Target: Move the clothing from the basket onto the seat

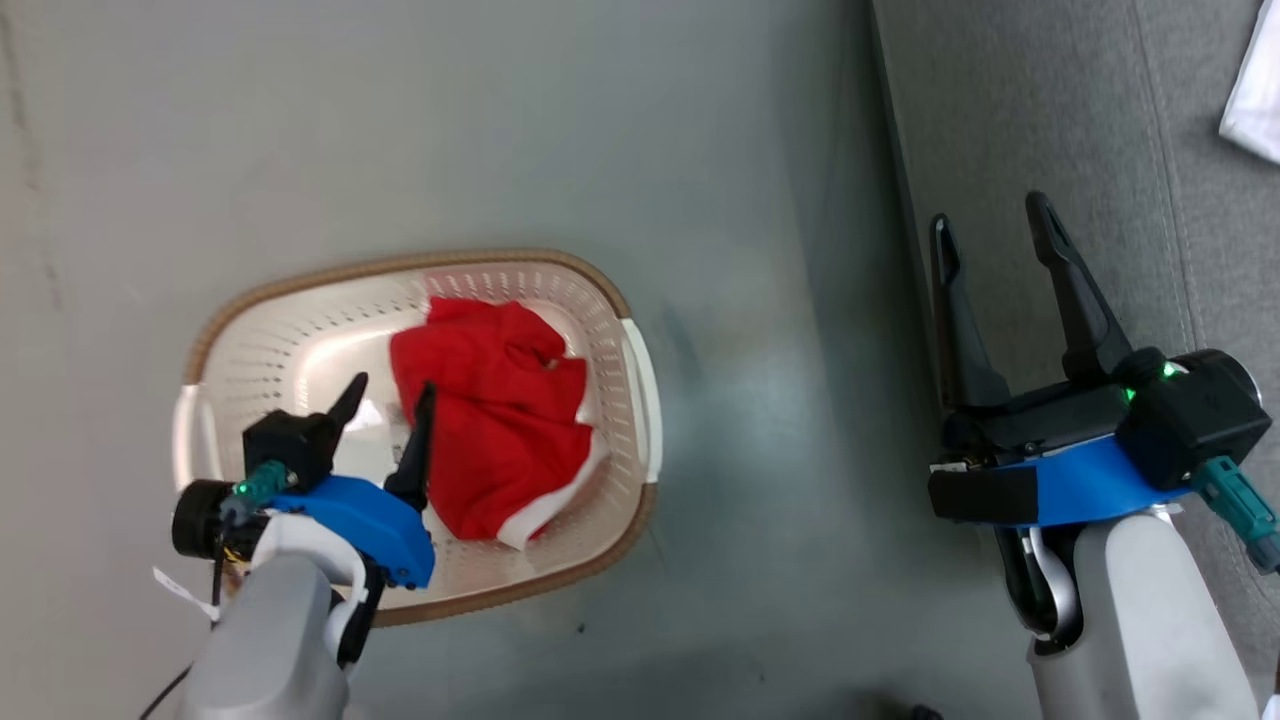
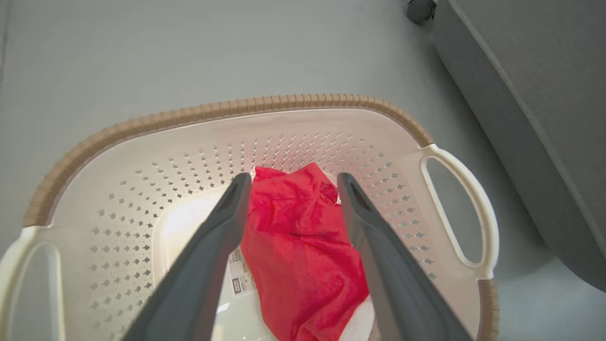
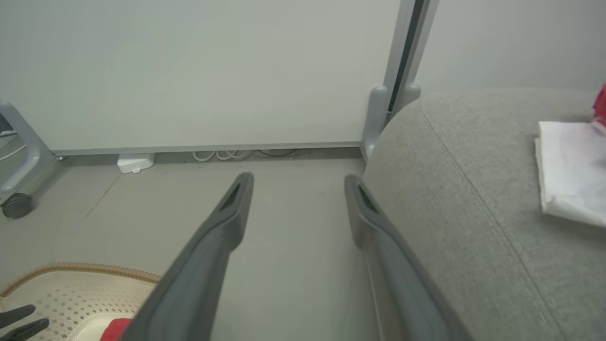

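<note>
1. Jaws of the left gripper [image 1: 393, 388] are being held spread wide and empty, reaching down into the basket, with the garment framed between the fingers in the left wrist view. Whether either finger is touching fabric cannot be told.
2. Basket [image 1: 400, 262] is being shown standing on the floor [image 1: 760, 200], apart from the seat.
3. Clothing [image 1: 490, 420], a crumpled red garment with white trim, is being shown lying on the basket bottom toward the right wall. It is being judged light, limp and unbreakable. The bunched middle fold is being recommended as the hold, since a thin edge is likely to slip.
4. Jaws of the right gripper [image 1: 990, 212] are being held spread and empty over the seat's left edge.
5. Seat [image 1: 1000, 120] is being shown at right, with a white cloth [image 1: 1255, 110] lying on it.
</note>
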Tool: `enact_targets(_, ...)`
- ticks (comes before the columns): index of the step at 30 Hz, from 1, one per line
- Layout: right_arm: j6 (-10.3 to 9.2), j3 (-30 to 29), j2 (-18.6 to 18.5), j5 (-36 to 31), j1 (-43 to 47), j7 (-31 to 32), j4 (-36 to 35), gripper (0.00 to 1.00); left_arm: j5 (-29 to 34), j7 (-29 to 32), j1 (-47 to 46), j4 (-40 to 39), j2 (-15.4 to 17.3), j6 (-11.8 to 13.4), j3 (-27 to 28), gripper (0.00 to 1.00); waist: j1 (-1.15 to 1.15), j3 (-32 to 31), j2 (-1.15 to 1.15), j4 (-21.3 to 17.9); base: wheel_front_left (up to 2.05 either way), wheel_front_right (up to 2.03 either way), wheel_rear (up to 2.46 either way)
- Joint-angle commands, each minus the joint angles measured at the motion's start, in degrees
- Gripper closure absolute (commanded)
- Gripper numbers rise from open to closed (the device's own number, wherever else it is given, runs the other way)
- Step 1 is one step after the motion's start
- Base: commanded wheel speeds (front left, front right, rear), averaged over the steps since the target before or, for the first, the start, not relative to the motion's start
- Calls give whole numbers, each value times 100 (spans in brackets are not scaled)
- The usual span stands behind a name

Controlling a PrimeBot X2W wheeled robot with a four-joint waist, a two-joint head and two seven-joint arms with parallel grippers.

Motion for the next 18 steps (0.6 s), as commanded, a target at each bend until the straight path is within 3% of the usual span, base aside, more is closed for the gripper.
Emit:
enact_targets(1, -6, 37, 15, 50, -109, -76, 22, 0, -3, -16, -176, 171, 53, -22, 22, 0, -1, 416, 0, -300, 0, 0, 0)
enact_targets(18, -6, 541, 16, 414, -414, -425, 70, 0, -201, -11, -1449, 1653, 574, 308, 455, 0, -1, 1749, 0, -903, 0, 0, 0)
